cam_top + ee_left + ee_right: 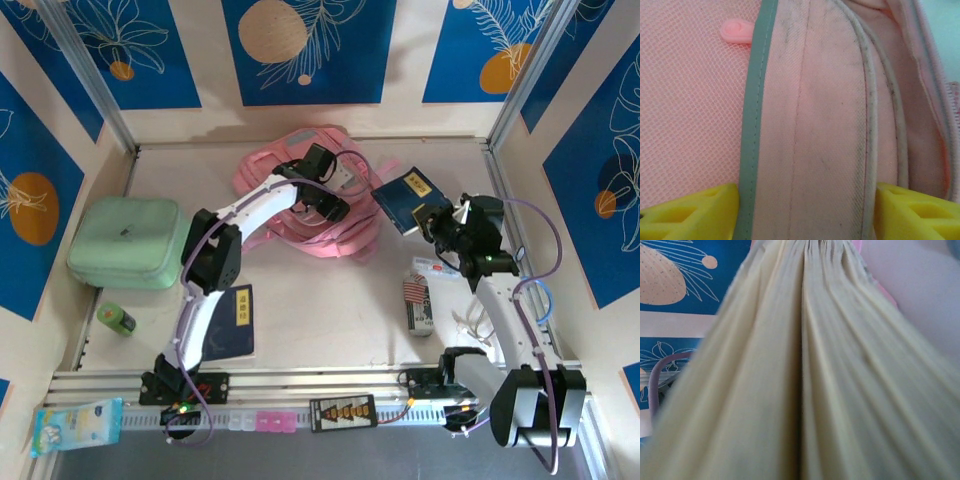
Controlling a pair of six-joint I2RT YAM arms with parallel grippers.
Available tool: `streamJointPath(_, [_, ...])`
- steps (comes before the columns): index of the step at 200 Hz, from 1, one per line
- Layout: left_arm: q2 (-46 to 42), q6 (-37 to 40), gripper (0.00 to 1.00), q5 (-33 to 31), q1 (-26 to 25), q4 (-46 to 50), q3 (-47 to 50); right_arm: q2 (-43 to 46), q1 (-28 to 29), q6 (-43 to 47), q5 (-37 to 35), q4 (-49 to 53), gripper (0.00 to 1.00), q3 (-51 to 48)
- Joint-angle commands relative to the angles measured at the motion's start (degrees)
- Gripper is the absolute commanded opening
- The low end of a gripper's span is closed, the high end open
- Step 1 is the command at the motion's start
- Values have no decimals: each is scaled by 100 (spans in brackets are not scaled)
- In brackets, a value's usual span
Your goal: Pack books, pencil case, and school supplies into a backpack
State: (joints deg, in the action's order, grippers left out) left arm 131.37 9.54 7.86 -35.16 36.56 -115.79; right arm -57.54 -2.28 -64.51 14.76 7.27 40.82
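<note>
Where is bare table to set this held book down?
Centre front, between the lying blue book and the flag-print pack, is bare. Crowded: around the backpack with the left hand at it, and the other supplies by the right arm.

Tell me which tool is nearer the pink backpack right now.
Left. The left tool sits on the backpack, its fingers straddling a strip of the fabric. The right tool holds a blue book beside the backpack's right edge.
</note>
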Motion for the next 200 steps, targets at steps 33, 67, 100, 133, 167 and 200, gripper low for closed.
streamJointPath(33, [417,328,65,-551,-36,586,-539,114,-106,70,85,87,0,-117])
streamJointPath(67, [301,240,46,-621,-43,598,-638,133,-108,60,54,108,0,-168])
streamJointPath(100, [-128,230,27,-333,-40,572,-594,255,-110,105,-107,251,0,-214])
streamJointPath(133, [-411,194,9,-265,-22,567,-575,366,-118,221,-250,401,0,-207])
streamJointPath(167, [-712,17,0,85,-3,501,-523,491,-116,424,-160,537,0,-277])
streamJointPath(200, [-1409,-274,0,54,-2,-58,-37,913,-120,628,-124,547,0,-530])
